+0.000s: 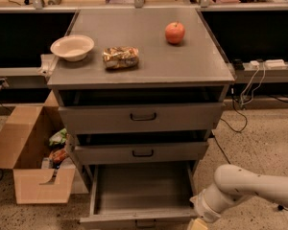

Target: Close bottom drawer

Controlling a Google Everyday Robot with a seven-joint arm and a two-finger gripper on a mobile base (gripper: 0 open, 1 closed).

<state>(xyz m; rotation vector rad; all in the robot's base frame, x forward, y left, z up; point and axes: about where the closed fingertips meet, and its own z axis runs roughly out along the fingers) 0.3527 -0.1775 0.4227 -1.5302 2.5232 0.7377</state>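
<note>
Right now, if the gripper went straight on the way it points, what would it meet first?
Likely the bottom drawer, at the right end of its front panel; the gripper sits beside it at the picture's bottom edge. Depth is unclear.

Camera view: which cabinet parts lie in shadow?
Camera view: the grey cabinet top is bright; the gap above the top drawer is black; the open grey bottom drawer is dim inside; the gripper by its right corner is lit.
</note>
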